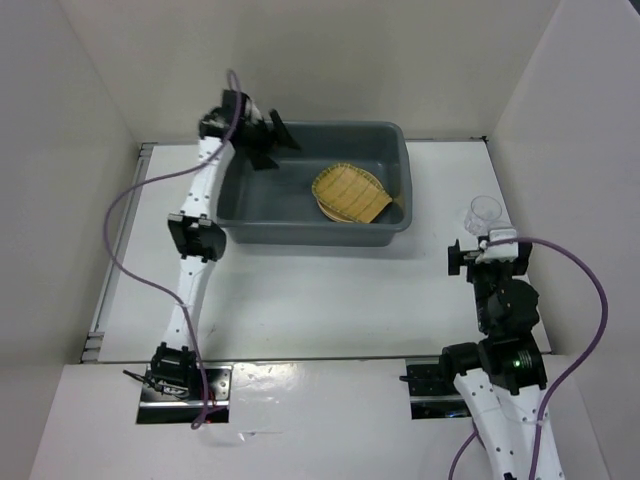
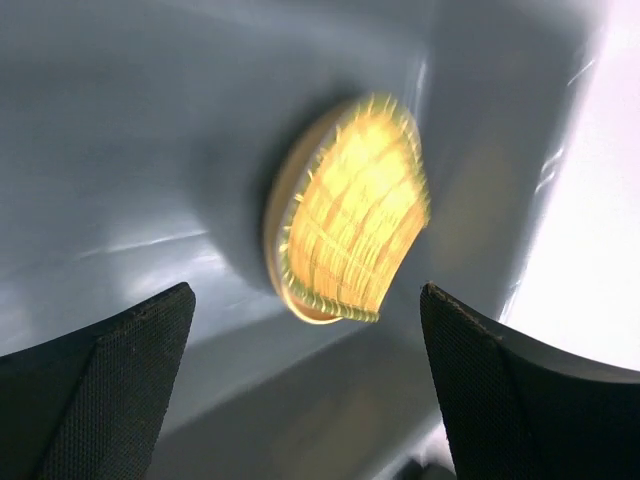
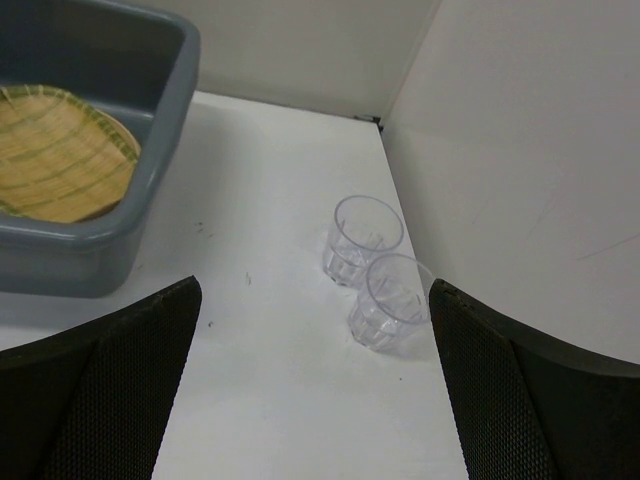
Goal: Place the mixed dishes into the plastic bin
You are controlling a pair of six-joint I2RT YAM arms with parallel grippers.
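Observation:
The dark grey plastic bin [image 1: 300, 215] stands at the middle back of the table. The yellow ribbed tray [image 1: 350, 192] lies inside its right half on a tan-orange plate, whose rim [image 1: 398, 203] shows just past the tray; I cannot tell how many plates lie under it. My left gripper [image 1: 272, 143] is open and empty over the bin's far left corner. In the left wrist view [image 2: 310, 400] it looks into the bin at the tray [image 2: 352, 215] and plate rim [image 2: 273, 228]. My right gripper [image 1: 485, 258] is open and empty at the table's right [image 3: 315, 400].
Two clear faceted glasses [image 3: 365, 235] [image 3: 396, 300] stand on the white table by the right wall, just ahead of my right gripper; they show in the top view [image 1: 484, 211]. The bin's right wall [image 3: 165, 140] is to their left. White walls enclose the table.

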